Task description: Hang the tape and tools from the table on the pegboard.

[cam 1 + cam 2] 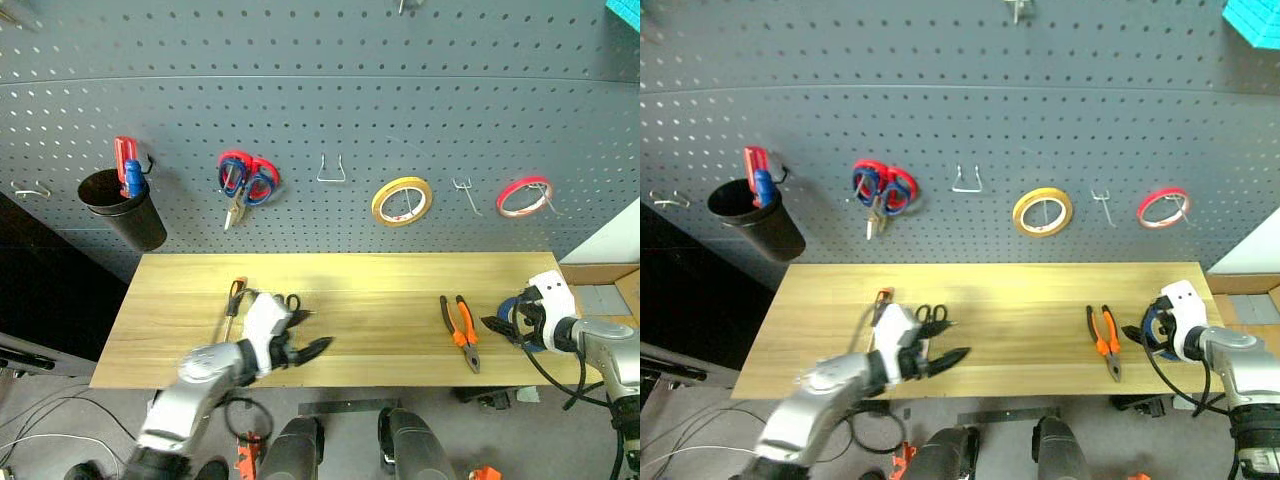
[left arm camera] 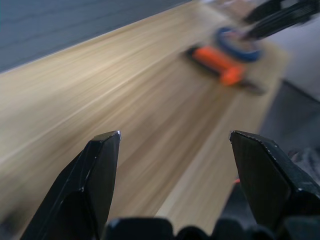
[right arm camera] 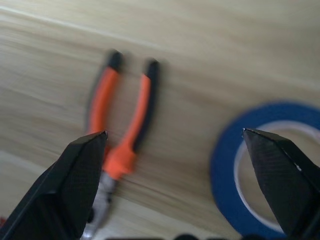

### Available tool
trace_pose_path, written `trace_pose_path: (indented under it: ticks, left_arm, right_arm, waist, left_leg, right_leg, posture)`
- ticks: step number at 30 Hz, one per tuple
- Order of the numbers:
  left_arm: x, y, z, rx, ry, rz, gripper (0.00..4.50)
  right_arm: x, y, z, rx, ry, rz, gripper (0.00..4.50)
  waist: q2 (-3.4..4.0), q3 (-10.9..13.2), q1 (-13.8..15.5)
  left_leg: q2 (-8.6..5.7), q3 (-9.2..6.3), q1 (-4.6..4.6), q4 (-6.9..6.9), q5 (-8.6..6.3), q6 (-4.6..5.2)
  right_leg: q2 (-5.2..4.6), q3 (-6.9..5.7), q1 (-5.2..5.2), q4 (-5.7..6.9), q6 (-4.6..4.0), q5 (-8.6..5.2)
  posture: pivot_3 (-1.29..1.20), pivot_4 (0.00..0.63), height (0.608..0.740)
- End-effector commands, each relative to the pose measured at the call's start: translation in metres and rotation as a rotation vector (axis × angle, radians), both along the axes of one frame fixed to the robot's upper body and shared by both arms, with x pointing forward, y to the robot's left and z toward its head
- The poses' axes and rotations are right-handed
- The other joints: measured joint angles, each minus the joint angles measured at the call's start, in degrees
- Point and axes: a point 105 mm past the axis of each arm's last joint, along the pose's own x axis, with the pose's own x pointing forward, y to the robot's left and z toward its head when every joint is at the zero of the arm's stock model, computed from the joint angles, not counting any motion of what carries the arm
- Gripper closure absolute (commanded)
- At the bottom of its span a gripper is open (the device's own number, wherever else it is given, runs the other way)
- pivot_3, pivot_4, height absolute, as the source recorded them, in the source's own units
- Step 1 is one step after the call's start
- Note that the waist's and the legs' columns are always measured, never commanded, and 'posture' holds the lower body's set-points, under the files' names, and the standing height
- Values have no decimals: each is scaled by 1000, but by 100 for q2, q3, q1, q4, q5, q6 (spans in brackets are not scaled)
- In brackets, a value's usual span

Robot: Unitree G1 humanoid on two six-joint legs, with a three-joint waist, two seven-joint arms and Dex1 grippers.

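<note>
At the table's [image 1: 380, 275] right end: right gripper [image 1: 507, 325] hovering wide open over the blue tape [image 3: 260, 165], nothing held.
Best lowered with one finger into the ring's hole, then closed on the band, keeping clear of the pliers [image 1: 460, 330] just beside. Pitched forward and down. Left gripper [image 1: 305, 350] spread and empty, near level by scissors [image 1: 931, 315] and screwdriver [image 1: 233, 305]; pegboard [image 1: 330, 120] hooks behind.

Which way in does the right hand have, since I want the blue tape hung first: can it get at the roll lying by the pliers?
Probably yes. The right hand is open just above the blue tape, which lies flat on the table. The pliers lie apart beside it, and nothing covers the roll.
</note>
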Motion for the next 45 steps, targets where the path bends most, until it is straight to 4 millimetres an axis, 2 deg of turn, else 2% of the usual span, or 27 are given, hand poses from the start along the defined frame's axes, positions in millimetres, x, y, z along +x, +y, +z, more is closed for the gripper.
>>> trace_pose_path:
  ticks: [1, 4, 7, 13, 16, 23, 26, 27, 30, 34, 35, 39, 42, 45]
  left_arm:
    - [-2, -36, -6, 31, -38, -101, 779]
    - [-12, -63, -6, 25, -70, -162, 779]
    - [-19, -68, -8, 30, -77, -172, 779]
    - [-27, -73, -1, 26, -79, -195, 779]
    - [-27, -70, 2, 30, -82, -191, 754]
    - [-21, -69, 13, 12, -98, -182, 754]
    - [-10, -69, 23, -3, -129, -164, 754]
    - [-7, -68, 25, -6, -142, -160, 754]
    - [3, -68, 29, -14, -168, -145, 754]
    - [32, -59, 50, -122, -268, 2, 754]
    - [40, -58, 54, -159, -278, 23, 754]
    - [52, -55, 61, -223, -314, 35, 754]
    - [52, -52, 62, -238, -338, 20, 754]
    - [51, -51, 63, -251, -336, 16, 754]
  right_arm:
    - [9, -13, 0, -27, -27, -95, 0]
    - [19, -11, -11, -9, -52, -153, 0]
    - [25, -6, -18, 56, -64, -200, 0]
    - [29, 3, -38, 70, -15, -242, 0]
    - [30, 7, -38, 83, -23, -255, 598]
    - [29, 11, -36, 87, -20, -271, 2960]
    - [30, 11, -20, 64, -78, -268, 4024]
    - [29, 11, -12, 52, -103, -266, 4145]
    - [27, 14, 5, 40, -151, -267, 4144]
    - [10, 31, 55, 50, -285, -224, 4144]
    - [5, 42, 73, 79, -343, -186, 4144]
    - [-26, 96, 142, 185, -618, 24, 4145]
    - [-42, 124, 160, 192, -678, 142, 4145]
    - [-43, 131, 168, 195, -710, 150, 4145]
  waist:
    - [-4, 24, -48]
    - [-27, 131, -139]
    - [-36, 207, -212]
    - [-43, 299, -214]
    - [-76, 329, -211]
    - [-79, 348, -211]
    - [-74, 348, -202]
    - [-71, 347, -201]
    - [-50, 342, -204]
    - [-20, 327, -213]
    - [-3, 314, -218]
    - [45, 225, -355]
    - [43, 159, -487]
    - [25, 96, -573]
  left_leg:
    - [0, 2, 1, -1, 0, 0]
    - [3, 14, 3, 6, 0, 2]
    - [8, 18, 3, 5, 0, 3]
    - [11, 18, 1, 13, -1, 4]
    - [11, 15, 0, 21, -2, 5]
    - [12, 12, 0, 20, -2, 5]
    - [11, 12, -1, 21, -1, 5]
    - [11, 12, -2, 21, -1, 4]
    - [10, 12, -10, 18, -1, 3]
    - [8, 16, -19, 20, 3, -6]
    - [10, 14, -23, 23, 7, -14]
    - [16, 12, -74, 84, 0, -29]
    - [12, 36, -80, 96, -5, -18]
    - [6, 49, -82, 121, -24, 19]
  right_leg:
    - [0, 1, 1, 0, 0, 0]
    - [5, 8, 3, 2, 5, 2]
    - [9, 12, 1, 3, 5, 5]
    - [11, 11, -1, 9, 6, 6]
    - [11, 9, 2, 8, 10, 7]
    - [13, 7, 1, 8, 10, 7]
    - [13, 6, 0, 8, 11, 8]
    - [13, 6, -1, 8, 12, 8]
    - [13, 7, -11, 8, 13, 9]
    - [12, 7, -21, 9, 23, 15]
    - [12, 4, -23, 9, 26, 17]
    - [25, -5, -46, 17, 43, 27]
    - [25, -5, -49, 9, 76, 45]
    - [23, 7, -45, 5, 90, 55]
  posture:
    - [-140, 318, 740]
    - [-156, 337, 740]
    - [-138, 351, 740]
    - [-112, 364, 740]
    - [-98, 373, 740]
    - [-113, 351, 740]
    - [-127, 334, 740]
    - [-132, 327, 740]
    - [-171, 299, 740]
    - [-239, 263, 740]
    - [-316, 230, 740]
    - [-406, 206, 740]
    - [-430, 197, 740]
    - [-434, 188, 740]
